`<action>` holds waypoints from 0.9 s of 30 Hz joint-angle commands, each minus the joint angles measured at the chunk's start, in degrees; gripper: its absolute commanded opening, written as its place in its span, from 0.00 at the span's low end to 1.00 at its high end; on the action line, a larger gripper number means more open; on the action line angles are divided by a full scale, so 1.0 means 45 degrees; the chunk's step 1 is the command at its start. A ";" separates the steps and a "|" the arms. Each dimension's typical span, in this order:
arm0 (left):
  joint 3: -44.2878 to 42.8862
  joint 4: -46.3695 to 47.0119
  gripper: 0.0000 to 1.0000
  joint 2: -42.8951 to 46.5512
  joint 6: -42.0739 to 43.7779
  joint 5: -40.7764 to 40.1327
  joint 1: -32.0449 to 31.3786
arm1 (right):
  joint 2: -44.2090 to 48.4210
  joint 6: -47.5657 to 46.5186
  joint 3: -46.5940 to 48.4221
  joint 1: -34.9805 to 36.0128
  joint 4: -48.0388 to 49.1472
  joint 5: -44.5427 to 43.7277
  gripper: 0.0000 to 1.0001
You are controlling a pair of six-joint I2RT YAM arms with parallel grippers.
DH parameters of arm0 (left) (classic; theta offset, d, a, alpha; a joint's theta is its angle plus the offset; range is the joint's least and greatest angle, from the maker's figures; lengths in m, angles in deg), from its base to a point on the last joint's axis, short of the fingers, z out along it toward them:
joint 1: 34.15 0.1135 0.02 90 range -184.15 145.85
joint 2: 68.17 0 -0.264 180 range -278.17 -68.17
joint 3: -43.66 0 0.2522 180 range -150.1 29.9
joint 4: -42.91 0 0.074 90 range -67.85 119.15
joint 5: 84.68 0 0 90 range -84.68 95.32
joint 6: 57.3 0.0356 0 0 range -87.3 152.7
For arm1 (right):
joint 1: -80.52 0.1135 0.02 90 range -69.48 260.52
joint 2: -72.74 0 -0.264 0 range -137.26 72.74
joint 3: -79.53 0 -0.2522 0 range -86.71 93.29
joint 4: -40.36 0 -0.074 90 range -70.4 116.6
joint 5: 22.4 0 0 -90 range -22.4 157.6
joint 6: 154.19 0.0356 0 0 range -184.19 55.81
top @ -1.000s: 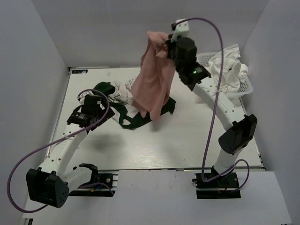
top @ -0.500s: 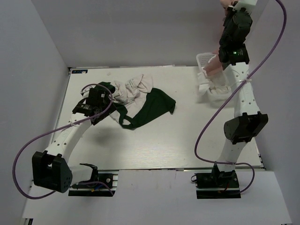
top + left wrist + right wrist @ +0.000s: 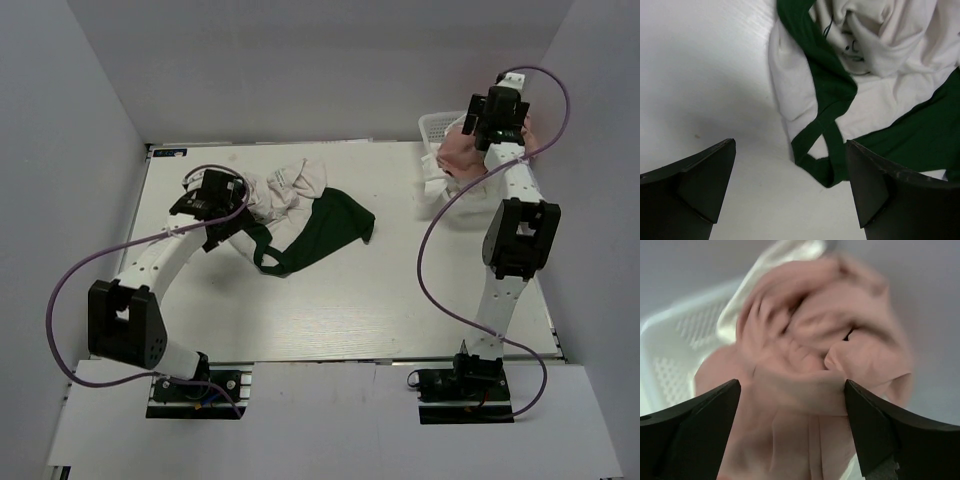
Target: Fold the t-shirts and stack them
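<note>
The pink shirt (image 3: 462,152) is no longer hanging over the middle of the table (image 3: 350,300). A second ago the right claw (image 3: 791,385) was dangling it there; now the shirt is lying bunched in the basket (image 3: 432,124) at the far right corner, partly spilling over its rim. The right claw is hovering just above it with its fingers spread, and the wrist picture, though blurred, is showing nothing pinched between them. Meanwhile the left claw (image 3: 790,145) has been moving further toward the green-and-white shirt (image 3: 300,215) and is now hanging over that shirt's left edge, fingers spread wide and gripping nothing.

For the task, this seems to be leaving a single shirt out on the table for folding, with the pink one set aside unfolded and the left arm lining up for a grab.

The green-and-white shirt is sitting crumpled on the far-left part of the table, not spread flat. Its long axis is running roughly left to right, dipping slightly nearer toward the right, where a broad green panel is lying. The white bulk is heaped at the far side. A narrow green loop is trailing toward the near side, just under the left claw; whether that is collar or sleeve edge is not showing clearly, so the shirt's true heading is staying uncertain
</note>
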 commanded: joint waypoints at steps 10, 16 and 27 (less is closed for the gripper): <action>-0.4211 -0.0628 1.00 -0.3781 -0.0138 -0.1290 0.1160 | 0.4507 -0.0598 -0.3400 0.3807 -0.0522 0.2259 0.90; -0.5501 0.0114 0.99 -0.6611 0.0758 0.0424 0.1553 | 0.4943 0.1119 -0.6996 0.4884 0.0515 0.3959 0.90; -0.3261 0.0425 0.00 -0.5898 -0.0137 0.0702 0.1924 | 0.3185 0.1998 -0.7895 0.6135 -0.0246 0.5914 0.90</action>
